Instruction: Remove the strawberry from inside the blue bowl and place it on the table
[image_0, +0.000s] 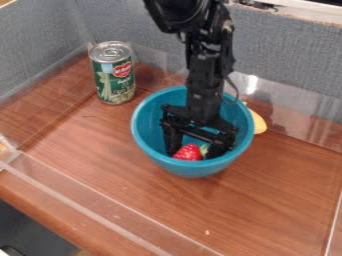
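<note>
The strawberry (190, 153) lies on the bottom of the blue bowl (151, 135), on the side closer to the front wall. It is small and red, and it sits just between the two black fingers (171, 135) of the gripper (195, 143), a little lower than their tips in the picture. The fingers are spread wide, one on each side of the fruit, and I cannot tell if either of them touches it. The gripper points straight down into the bowl, and the black arm (203, 60) rises above it and hides part of the far rim.

Behind the right finger, just outside the bowl and touching or almost touching its rim, an orange-yellow object (257, 123) is half hidden. Well to the left of the left finger, apart from the bowl, a green can (112, 72) stands upright. All of this rests on the table (80, 140), a reddish-brown wooden top, with a clear plastic wall (107, 205) along its front edge, well in front of the fingers
</note>
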